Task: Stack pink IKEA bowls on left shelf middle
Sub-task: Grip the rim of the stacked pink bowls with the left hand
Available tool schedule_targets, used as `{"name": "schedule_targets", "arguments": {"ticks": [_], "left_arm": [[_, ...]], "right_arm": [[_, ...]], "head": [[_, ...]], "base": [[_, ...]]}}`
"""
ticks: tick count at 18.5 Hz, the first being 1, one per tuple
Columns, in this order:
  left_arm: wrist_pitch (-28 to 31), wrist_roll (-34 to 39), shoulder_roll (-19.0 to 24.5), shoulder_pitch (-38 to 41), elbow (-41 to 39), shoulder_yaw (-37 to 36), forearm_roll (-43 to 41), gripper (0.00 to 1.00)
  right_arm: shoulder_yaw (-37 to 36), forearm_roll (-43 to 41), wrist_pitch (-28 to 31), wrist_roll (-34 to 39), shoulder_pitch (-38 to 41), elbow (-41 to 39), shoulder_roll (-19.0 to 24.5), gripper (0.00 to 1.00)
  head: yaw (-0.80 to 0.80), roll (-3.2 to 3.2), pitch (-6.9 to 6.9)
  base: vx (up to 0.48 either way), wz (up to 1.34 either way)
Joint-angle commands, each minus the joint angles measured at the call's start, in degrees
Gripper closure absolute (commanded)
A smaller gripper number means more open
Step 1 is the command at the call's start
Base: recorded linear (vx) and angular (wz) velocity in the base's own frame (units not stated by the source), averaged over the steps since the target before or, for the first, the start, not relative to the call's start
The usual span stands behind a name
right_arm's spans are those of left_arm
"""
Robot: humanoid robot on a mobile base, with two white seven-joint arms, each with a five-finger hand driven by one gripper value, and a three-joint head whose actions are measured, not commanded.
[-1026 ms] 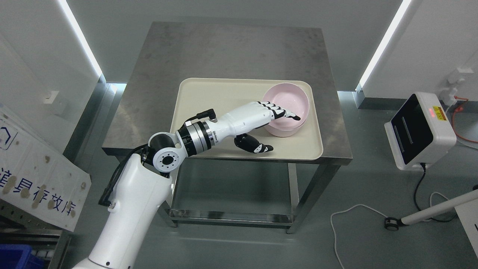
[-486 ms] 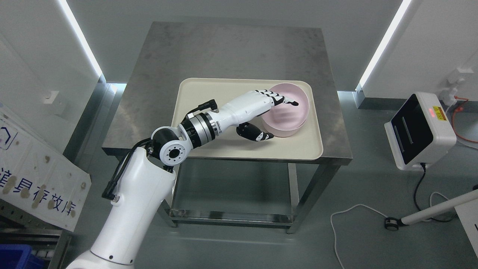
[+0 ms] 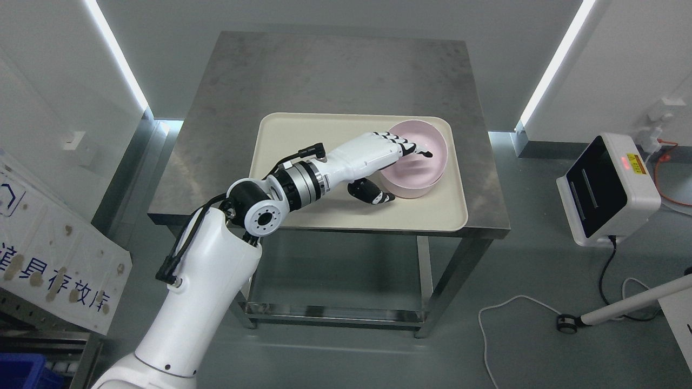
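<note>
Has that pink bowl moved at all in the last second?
No. The pink bowl has stayed in place on the tray, not yet gripped by the left hand.

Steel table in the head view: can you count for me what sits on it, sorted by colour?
Pink: 1, the bowl, which may be a nested stack; I cannot tell.
Cream: 1, the tray under the bowl.
White and black: 1, the robot's left hand, fingers inside the bowl, thumb outside its wall.
Total: 3 on or over the steel table.

Brushed, mottled steel on the desk [image 3: 335,70]; matt cream plastic tray [image 3: 303,135]; smooth glossy pink bowl [image 3: 427,167]; shiny white plastic hand [image 3: 378,154].
</note>
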Motion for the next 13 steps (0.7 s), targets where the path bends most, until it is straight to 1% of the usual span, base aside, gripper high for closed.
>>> {"name": "schedule_targets", "arguments": {"ticks": [1, 4, 6, 7, 11, 13], "left_arm": [[0.3, 0.1, 1.0, -1.1, 0.2, -3.0, -3.0, 0.28], [0.3, 0.0, 1.0, -1.2, 0.2, -2.9, -3.0, 0.36], [0.3, -0.4, 1.0, -1.5, 0.0, -2.9, -2.9, 0.44], [0.3, -0.4, 1.0, -1.6, 0.0, -3.0, -2.9, 0.47], [0.3, -0.4, 1.0, -1.6, 0.0, -3.8, -3.4, 0.48], [0.3, -1.0, 1.0, -1.7, 0.0, -3.9, -4.9, 0.48]], "right_arm": [[-0.6, 0.0, 0.2, 0.0, 1.7, -1.9, -1.0, 0.0], [-0.6, 0.0, 0.2, 0.0, 1.7, -1.9, -1.0, 0.0], [-0.6, 0.0, 0.2, 0.0, 1.7, -1.9, -1.0, 0.0], [-0.7, 0.0, 0.3, 0.0, 1.7, -1.9, -1.0, 0.0], [-0.6, 0.0, 0.3, 0.0, 1.7, -1.9, -1.0, 0.0], [-0.7, 0.0, 0.2, 0.0, 1.7, -1.9, -1.0, 0.0]], "head": [[0.0, 0.0, 0.0], [0.0, 0.0, 0.0], [0.0, 0.0, 0.0], [0.0, 0.0, 0.0], [0.0, 0.0, 0.0], [0.0, 0.0, 0.0]], "base": [[0.0, 0.0], [0.0, 0.0], [0.0, 0.0], [0.0, 0.0], [0.0, 0.0], [0.0, 0.0]]}}
